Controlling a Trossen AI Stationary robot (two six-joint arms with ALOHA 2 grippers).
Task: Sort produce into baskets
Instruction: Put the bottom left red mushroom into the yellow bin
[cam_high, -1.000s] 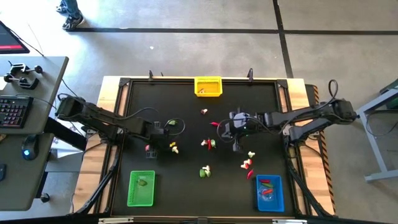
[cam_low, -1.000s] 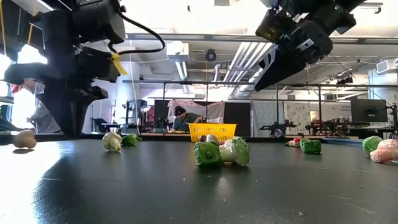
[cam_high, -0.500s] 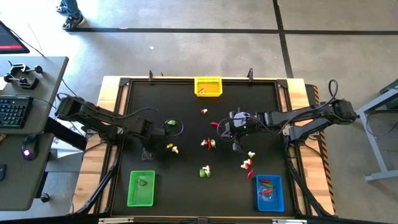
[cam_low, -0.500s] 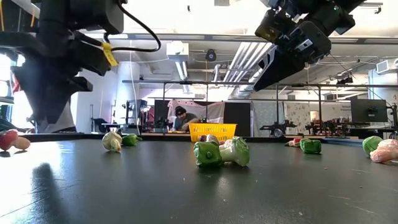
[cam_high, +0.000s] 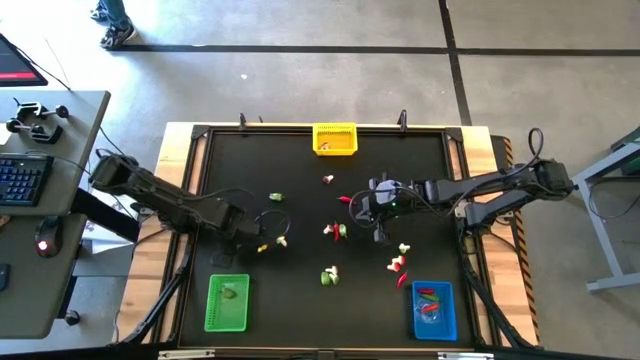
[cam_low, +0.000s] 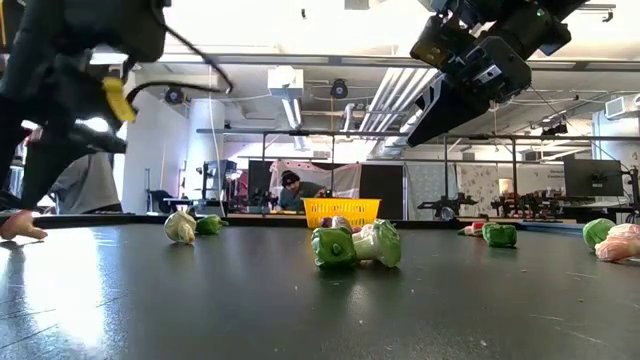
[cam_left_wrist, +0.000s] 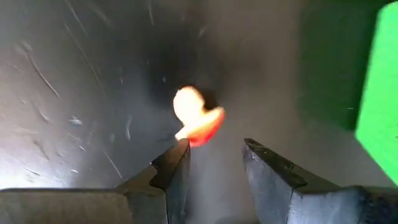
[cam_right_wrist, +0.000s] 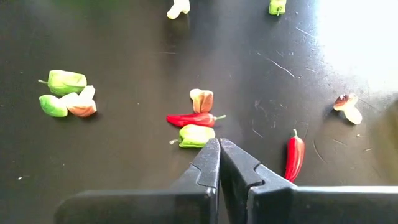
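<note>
The small red-and-tan toy vegetable piece (cam_left_wrist: 198, 118) lies on the black table (cam_high: 300, 170), long axis slanting toward the left gripper (cam_left_wrist: 214, 163), whose fingers stand apart just short of it. The green mesh basket (cam_high: 227, 303) waits at six o'clock. The right gripper (cam_right_wrist: 219, 163), pinched together, is farther off.

Open left pincer (cam_left_wrist: 214, 162) over blurry, perhaps red-tan produce piece (cam_left_wrist: 198, 118).

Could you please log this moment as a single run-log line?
left pincer: open, over red-and-tan piece beside green basket | right pincer: shut, hovering mid-table | blue basket: red pieces inside
</note>
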